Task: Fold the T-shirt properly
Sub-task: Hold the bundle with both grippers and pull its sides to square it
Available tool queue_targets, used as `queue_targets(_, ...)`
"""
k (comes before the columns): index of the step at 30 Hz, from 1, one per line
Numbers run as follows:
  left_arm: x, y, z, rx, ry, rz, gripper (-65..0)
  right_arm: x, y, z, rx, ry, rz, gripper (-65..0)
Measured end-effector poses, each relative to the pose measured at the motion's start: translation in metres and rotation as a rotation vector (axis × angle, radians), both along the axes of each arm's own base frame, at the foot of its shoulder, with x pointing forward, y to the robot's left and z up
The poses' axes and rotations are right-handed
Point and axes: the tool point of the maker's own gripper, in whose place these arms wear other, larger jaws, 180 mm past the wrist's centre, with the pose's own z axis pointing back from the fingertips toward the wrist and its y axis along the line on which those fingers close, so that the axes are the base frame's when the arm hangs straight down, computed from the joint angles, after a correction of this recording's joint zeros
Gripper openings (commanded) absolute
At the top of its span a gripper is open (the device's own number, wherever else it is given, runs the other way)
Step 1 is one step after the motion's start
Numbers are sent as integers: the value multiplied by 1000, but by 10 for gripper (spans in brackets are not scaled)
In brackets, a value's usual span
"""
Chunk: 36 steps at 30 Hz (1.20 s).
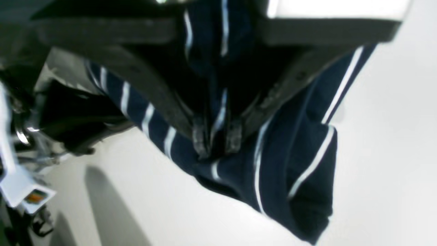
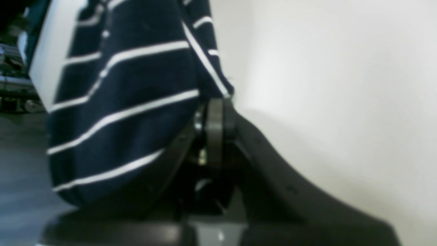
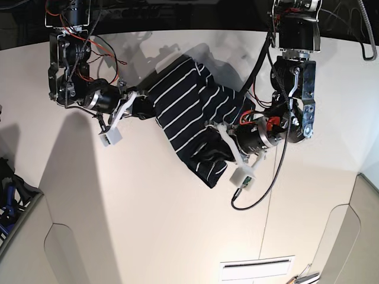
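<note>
T-shirt [image 1: 300, 153] fabric between left gripper [image 1: 216, 138] fingertips, above table [image 1: 392, 136].

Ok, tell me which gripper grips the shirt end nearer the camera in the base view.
The left gripper, on that view's right: it pinches the T-shirt at its lower bunched end. The right gripper holds the upper end.

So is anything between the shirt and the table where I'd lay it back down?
Nothing visible. Both grippers, left and right, are shut on the shirt, which hangs bunched between them. The white table around and under it looks bare.
</note>
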Motion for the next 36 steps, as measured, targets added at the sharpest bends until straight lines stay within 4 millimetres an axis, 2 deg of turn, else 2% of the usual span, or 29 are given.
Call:
queue_targets(4,-22,16,-7,62,7,-12,-566,1,-1,0,-3,-4,-3,-650)
queue_targets(8,-36,24,-5,86,-5,-17,-566,1,0,0,0,-7,-5,-650)
queue_targets(13,-58,35,-22,68,56,33,-566,4,-1,2,7,-22,-17,-650)
queue_targets(20,-66,89,-31,79,94,198,-566,8,-1,5,15,-39,-29,-650)
queue_targets(23,-68,103,-30,68,99,244,-566,8,-1,5,15,-39,-29,-650)
queue_targets(29,-75,98,-35,65,118,230,-566,8,-1,5,16,-39,-29,-650)
queue_targets(36,-76,82,-37,71,106,185,-566,8,0,5,16,-39,-29,-650)
